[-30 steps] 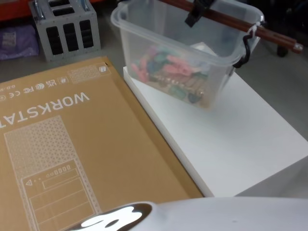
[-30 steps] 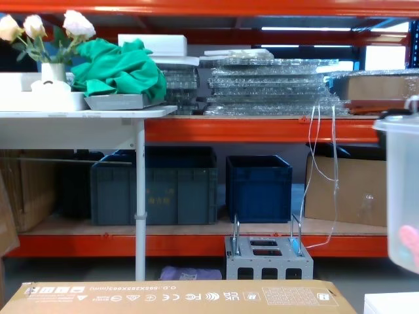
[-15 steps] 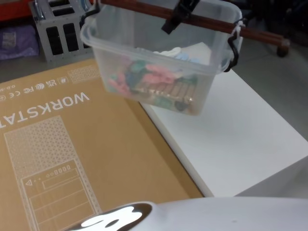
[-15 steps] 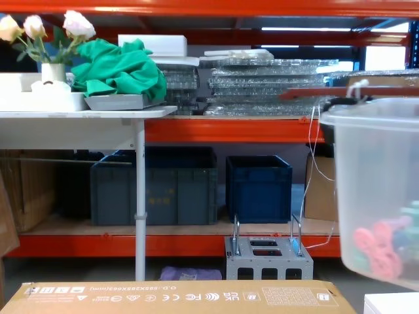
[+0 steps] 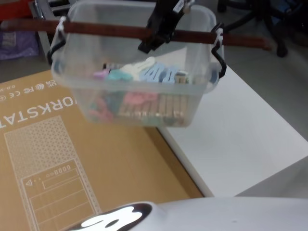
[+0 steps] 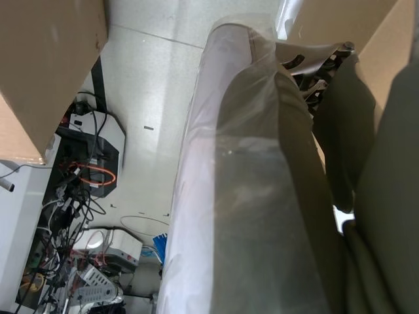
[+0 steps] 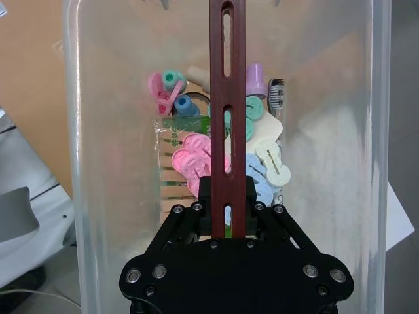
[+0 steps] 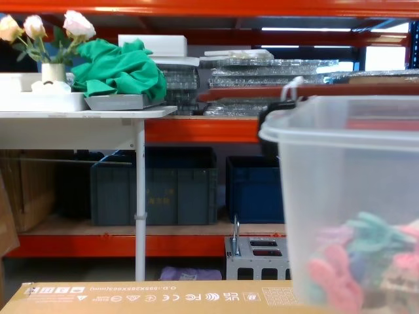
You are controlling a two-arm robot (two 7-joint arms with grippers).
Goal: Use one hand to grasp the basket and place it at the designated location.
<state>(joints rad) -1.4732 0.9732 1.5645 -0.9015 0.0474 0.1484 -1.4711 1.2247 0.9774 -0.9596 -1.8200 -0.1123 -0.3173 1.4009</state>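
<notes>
Milky-white basket (image 5: 81, 96), reddish-brown handle (image 5: 110, 30)

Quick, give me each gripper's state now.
Left gripper: cannot be told.
Right gripper: closed on the dark red handle bar of the translucent basket.

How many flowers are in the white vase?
3 flowers: one at the chest view's left edge, one beside it, one farthest right. Others may be hidden past the edge.

Count:
- translucent milky-white plastic tub (image 5: 79, 94): one
- red-brown slotted bar (image 5: 106, 29): one
- black right gripper (image 7: 227, 196): one
- tan cardboard box (image 5: 72, 168): one
- dark crates at 9 o'clock of the tub: two, grey crate (image 8: 154, 190) and navy crate (image 8: 252, 186)
- pastel clips (image 7: 196, 157): too jumbled to count
</notes>
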